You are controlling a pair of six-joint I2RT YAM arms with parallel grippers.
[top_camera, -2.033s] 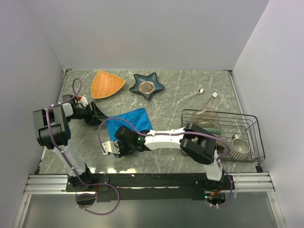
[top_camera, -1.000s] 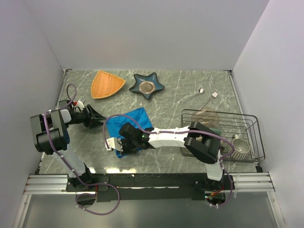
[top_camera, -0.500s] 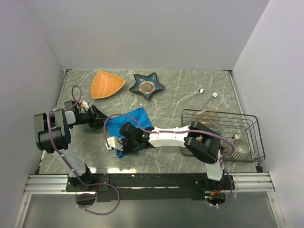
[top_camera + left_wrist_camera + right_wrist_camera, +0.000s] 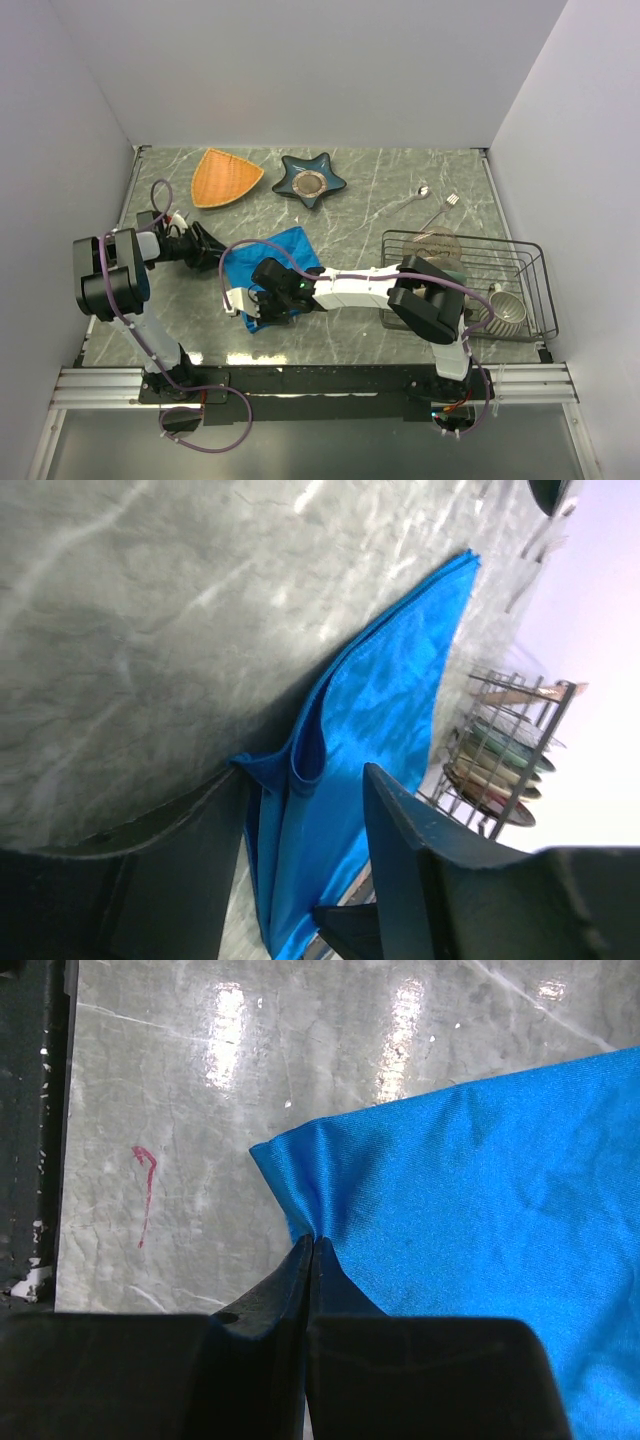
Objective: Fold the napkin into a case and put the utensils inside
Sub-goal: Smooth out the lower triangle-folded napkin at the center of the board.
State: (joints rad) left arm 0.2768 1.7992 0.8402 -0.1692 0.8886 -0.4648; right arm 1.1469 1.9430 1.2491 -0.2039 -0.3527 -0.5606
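While the right gripper (image 4: 312, 1252) is clenched on a small pinch of the napkin (image 4: 460, 1180) at one corner, the cloth puckers right at the fingertips. The rest spreads away ahead and to the right of them. By contrast, the left gripper (image 4: 300, 815) is released. Its jaws stand apart, straddling a doubled, looped edge of the napkin that lies between them on the table (image 4: 150, 630), not squeezed as far as I can see.

Risks, my judgement:
- The right pinch is shallow, only a tuck of shiny fabric. A quick pull could slip it out and let the fold fall open.
- If the left jaws close here, they may catch only the upper layer of the loop, or a wrinkle with it, and the fold would come out skewed.
- Both grippers work the same side of the cloth, near each other. Opposing pulls would drag the whole napkin across the marble instead of creasing it.
- The left fingertips sit low by the table, so pressing further could jam them.

The spoon (image 4: 422, 190) and fork (image 4: 451, 200) lie well apart from both grippers, off to the right gripper's far right. Folding is not finished.
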